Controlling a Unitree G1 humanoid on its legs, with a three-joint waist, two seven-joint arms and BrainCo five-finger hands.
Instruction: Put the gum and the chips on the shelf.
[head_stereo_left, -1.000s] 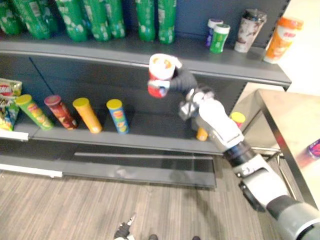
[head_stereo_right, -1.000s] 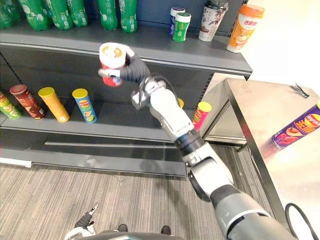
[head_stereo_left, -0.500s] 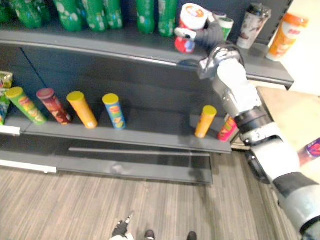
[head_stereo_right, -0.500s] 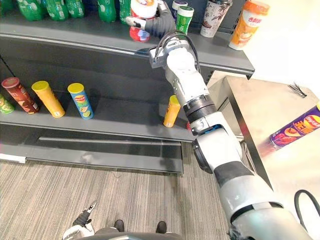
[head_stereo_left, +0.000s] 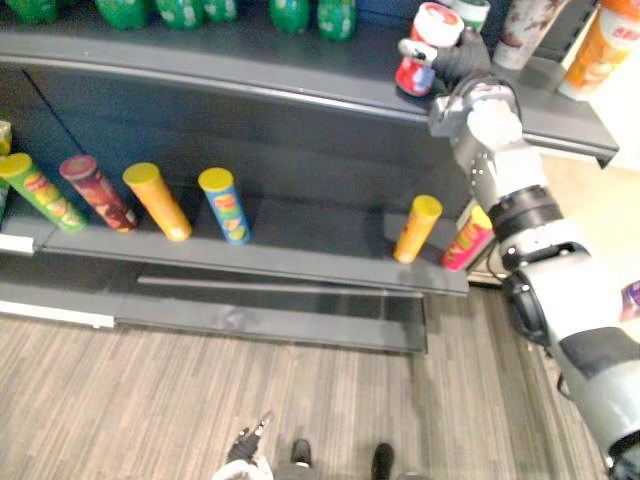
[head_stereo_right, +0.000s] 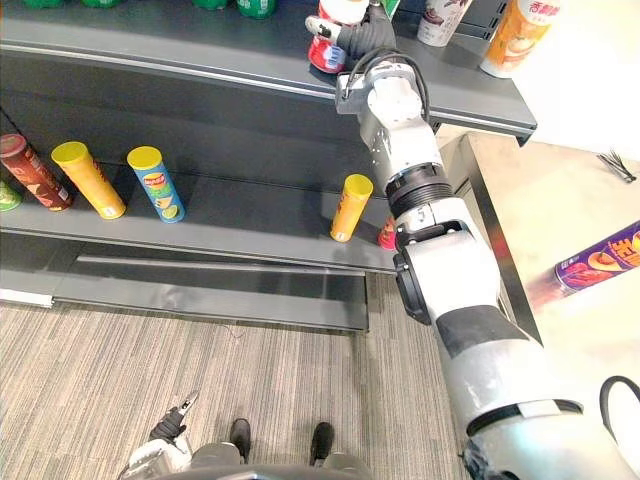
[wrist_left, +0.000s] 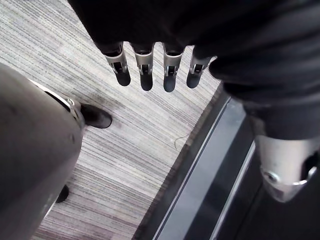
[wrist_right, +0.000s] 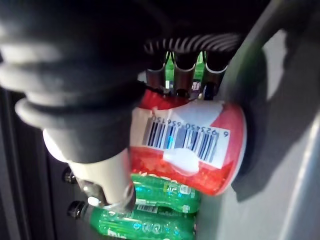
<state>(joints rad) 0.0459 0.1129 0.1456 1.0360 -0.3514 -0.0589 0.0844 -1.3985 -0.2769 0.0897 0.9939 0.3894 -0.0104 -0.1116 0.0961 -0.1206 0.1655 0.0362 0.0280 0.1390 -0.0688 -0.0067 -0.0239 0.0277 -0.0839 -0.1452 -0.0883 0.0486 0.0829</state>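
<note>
A red and white gum tub (head_stereo_left: 424, 52) is held over the front part of the dark top shelf (head_stereo_left: 250, 72), and my right hand (head_stereo_left: 463, 62) is shut on it from the right. In the right wrist view the fingers (wrist_right: 185, 75) curl round the tub (wrist_right: 195, 150), whose base is at the shelf surface; I cannot tell if it touches. A purple chips can (head_stereo_right: 600, 262) stands on the steel table (head_stereo_right: 560, 200) at the right. My left hand (wrist_left: 145, 65) hangs low over the floor with straight fingers and holds nothing.
Green bottles (head_stereo_left: 335, 15) stand at the back of the top shelf, with cups and an orange can (head_stereo_left: 600, 50) to the tub's right. Several chips cans stand on the lower shelf (head_stereo_left: 300, 255), among them a blue one (head_stereo_left: 224, 205) and a yellow one (head_stereo_left: 416, 228).
My right arm has carried the gum tub to the right, from in front of the top shelf to over it. The camera has also shifted.
</note>
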